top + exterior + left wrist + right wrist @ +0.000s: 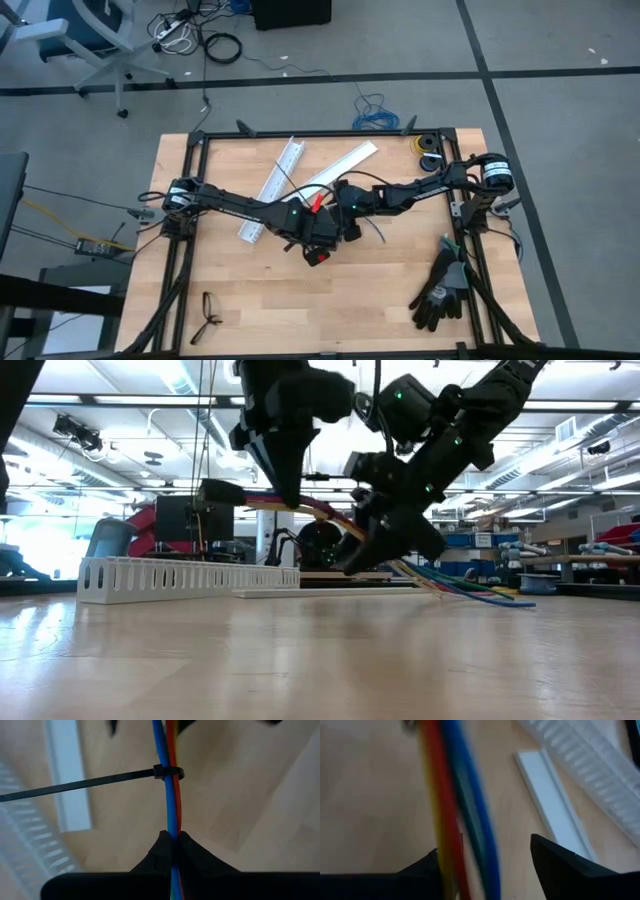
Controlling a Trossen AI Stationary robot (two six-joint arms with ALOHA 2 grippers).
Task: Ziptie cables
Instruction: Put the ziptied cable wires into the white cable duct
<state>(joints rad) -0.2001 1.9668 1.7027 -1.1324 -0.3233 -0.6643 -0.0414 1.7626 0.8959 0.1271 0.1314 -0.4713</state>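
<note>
The cables [172,795] are a tight bundle of thin blue, red and orange wires, lifted off the table [400,300] near its middle and running straight. The ziptie [169,772], a thin black strip, is looped snugly around them, its long free tail sticking straight out sideways from the bundle.

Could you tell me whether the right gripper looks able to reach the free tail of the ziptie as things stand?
Probably yes. The right gripper has its jaws open, straddling the cables, and the ziptie sticks out sideways from them with nothing around its tail. The left gripper holds the cables.
</note>
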